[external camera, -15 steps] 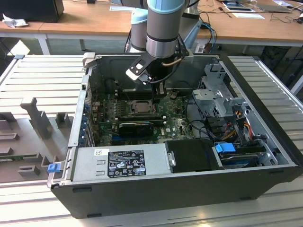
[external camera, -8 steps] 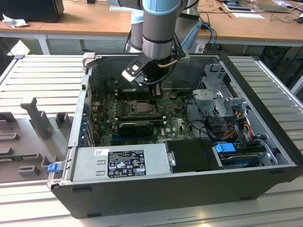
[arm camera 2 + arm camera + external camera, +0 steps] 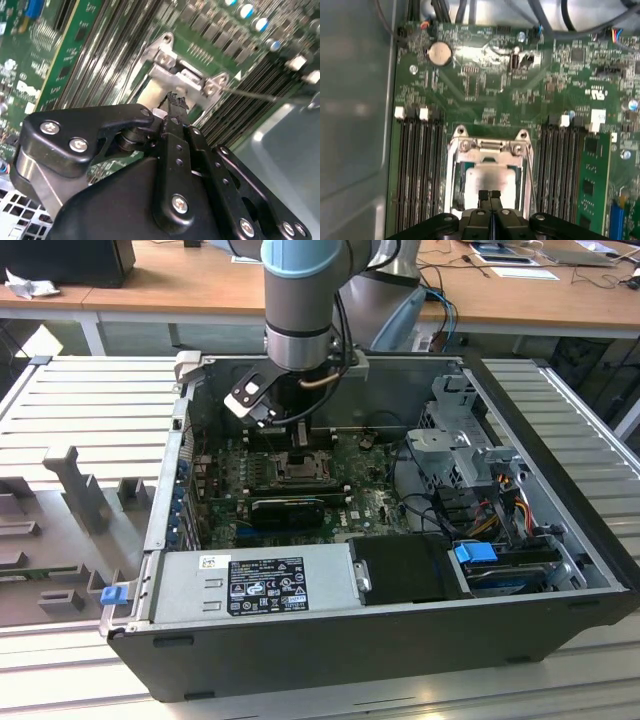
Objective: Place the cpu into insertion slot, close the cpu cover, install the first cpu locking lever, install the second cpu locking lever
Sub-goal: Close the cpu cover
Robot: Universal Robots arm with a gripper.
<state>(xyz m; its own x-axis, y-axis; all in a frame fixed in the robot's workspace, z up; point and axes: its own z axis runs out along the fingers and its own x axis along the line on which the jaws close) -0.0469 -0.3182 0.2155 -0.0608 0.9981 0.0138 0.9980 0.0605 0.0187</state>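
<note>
The cpu (image 3: 491,179) lies flat in the insertion slot (image 3: 454,172), its pale silver top showing through the window of the cpu cover (image 3: 490,148), which lies down over it. A thin locking lever (image 3: 530,172) runs along one side of the socket and is also seen as a wire (image 3: 250,94) in the second wrist view. My gripper (image 3: 489,196) hovers just over the cpu's edge with its black fingers pressed together and nothing between them. In the second wrist view the fingertips (image 3: 176,102) sit right by the socket's metal frame (image 3: 187,75). In the exterior view the gripper (image 3: 297,440) hangs above the socket (image 3: 298,468).
Memory slots (image 3: 417,170) flank the socket on both sides. A long black card (image 3: 290,508) lies across the board, with the grey power-supply box (image 3: 255,580) in front. Drive cages and cables (image 3: 470,460) fill the exterior view's right. The case wall (image 3: 355,125) stands close by.
</note>
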